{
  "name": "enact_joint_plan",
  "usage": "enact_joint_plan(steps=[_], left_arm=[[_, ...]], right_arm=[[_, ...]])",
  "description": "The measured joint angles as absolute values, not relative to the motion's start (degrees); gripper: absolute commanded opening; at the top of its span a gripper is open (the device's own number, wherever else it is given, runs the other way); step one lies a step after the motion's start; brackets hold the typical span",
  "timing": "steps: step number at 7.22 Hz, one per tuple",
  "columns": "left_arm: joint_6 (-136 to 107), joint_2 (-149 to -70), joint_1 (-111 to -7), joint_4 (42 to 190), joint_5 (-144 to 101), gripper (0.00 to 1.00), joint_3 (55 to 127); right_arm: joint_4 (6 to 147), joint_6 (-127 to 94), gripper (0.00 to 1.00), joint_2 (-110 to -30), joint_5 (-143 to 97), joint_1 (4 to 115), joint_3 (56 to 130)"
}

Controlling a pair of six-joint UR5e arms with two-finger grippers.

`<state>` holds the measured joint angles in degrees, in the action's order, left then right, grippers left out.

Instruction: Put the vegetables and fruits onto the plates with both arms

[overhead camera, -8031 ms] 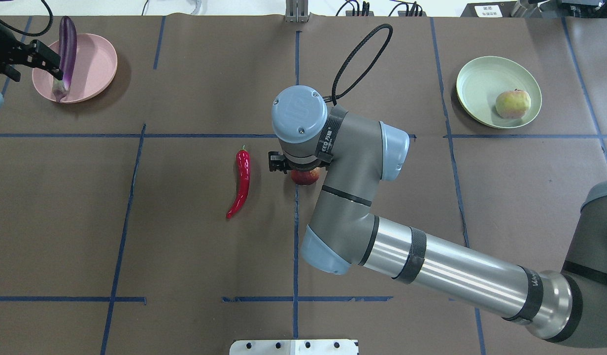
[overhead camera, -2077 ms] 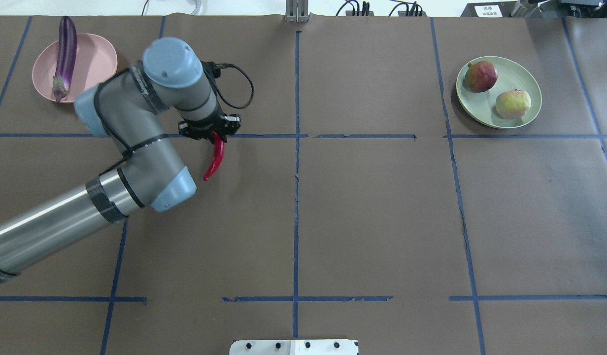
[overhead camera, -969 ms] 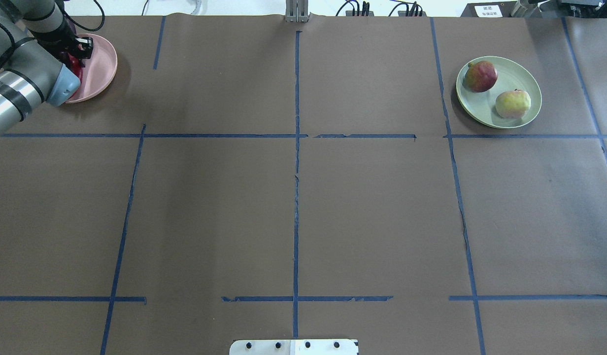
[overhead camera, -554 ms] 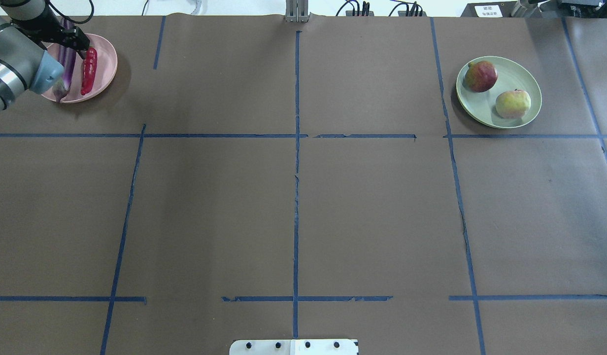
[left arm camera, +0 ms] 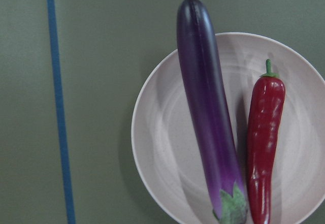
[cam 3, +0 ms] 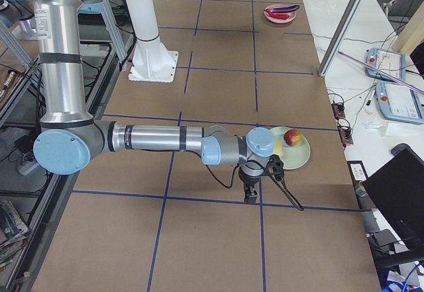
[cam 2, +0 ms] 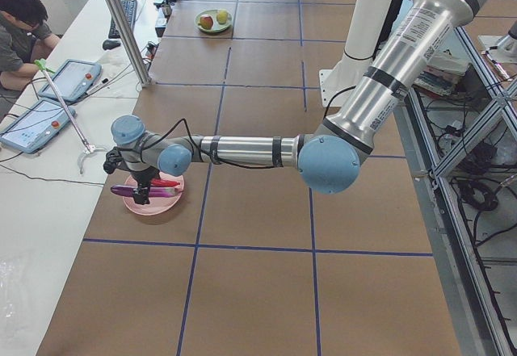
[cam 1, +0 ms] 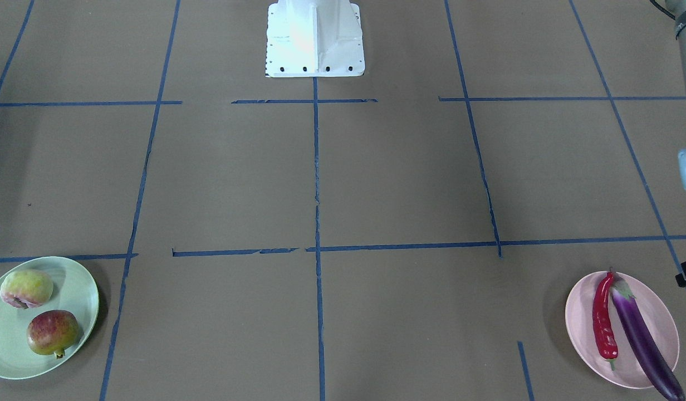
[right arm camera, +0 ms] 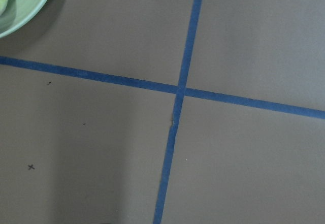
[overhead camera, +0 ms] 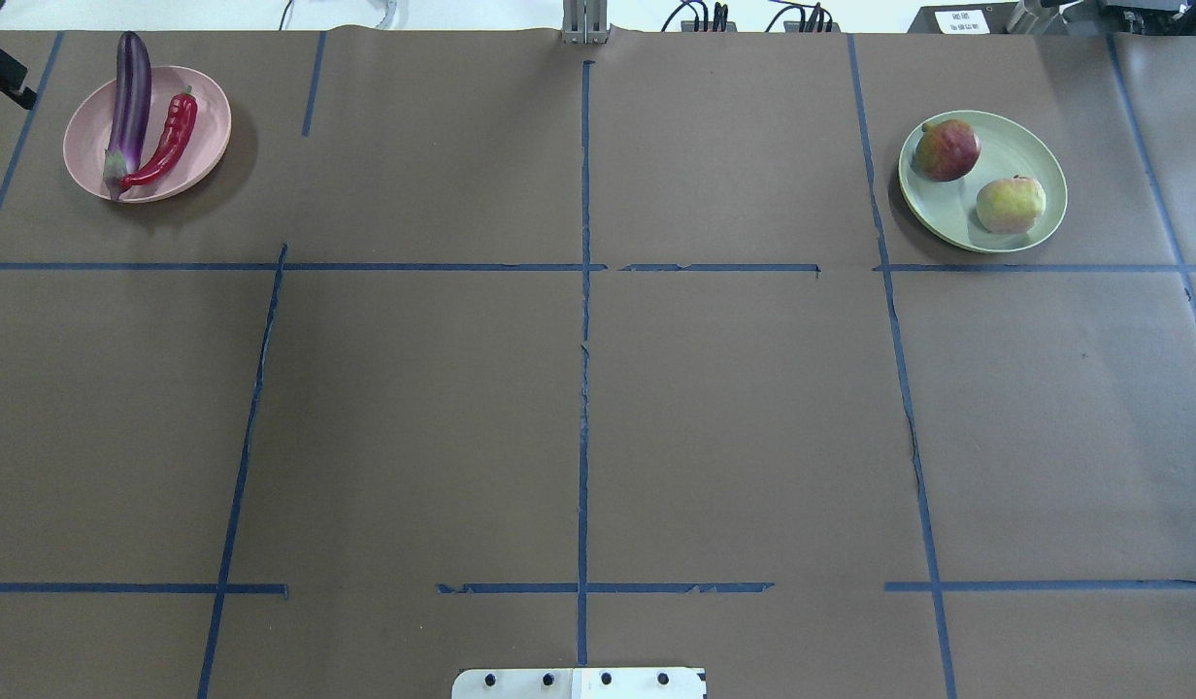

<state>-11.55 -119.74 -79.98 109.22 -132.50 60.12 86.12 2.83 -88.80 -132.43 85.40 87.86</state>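
The eggplant (overhead camera: 130,102) lies lengthwise on the pink plate (overhead camera: 205,126), its rounded tip jutting past the far rim and its pale stem cap at the near rim. The chili pepper (overhead camera: 166,146) lies on the same plate just to its right, green stem pointing far and red tip angled in toward the eggplant's cap. This plate sits at the far left corner of the bench (overhead camera: 734,417).

At the far right, well apart from it, is the green plate (overhead camera: 1025,146). It carries the red-and-yellow fruit (overhead camera: 947,149) on its far left part and the pale green fruit (overhead camera: 1011,204) nearer and to the right (the two do not touch).

The left arm's fingers (cam 2: 144,188) hang over the pink plate, and the vegetables lie free on it. How far apart these fingers stand cannot be told. The right arm's fingers (cam 3: 250,193) point down near the green plate, over a crossing of the blue tape lines (overhead camera: 583,437). Their opening cannot be told either.

Tape divides the brown bench into squares, and the white base (cam 1: 315,39) stands at its near edge.
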Motion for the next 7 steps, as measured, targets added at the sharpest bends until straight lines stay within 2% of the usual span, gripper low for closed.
enact_joint_plan(steps=[2, 4, 5, 7], left_arm=[[-2.72, -112.67, -83.73, 96.16, -133.20, 1.00, 73.04], [1.51, -100.23, -85.42, 87.19, -133.17, 1.00, 88.01], [2.00, -94.66, -85.92, 86.19, -133.36, 1.00, 92.75], [2.29, -87.54, -86.72, 86.77, -133.52, 1.00, 96.78]], right_arm=[[86.29, 3.30, 1.00, -91.81, -134.29, 88.73, 90.35], [86.60, 3.24, 1.00, -93.12, -134.46, 89.47, 92.03], [86.62, 3.04, 1.00, -93.24, -134.44, 89.52, 92.23], [86.56, 2.70, 1.00, -93.46, -134.60, 89.56, 92.37]])
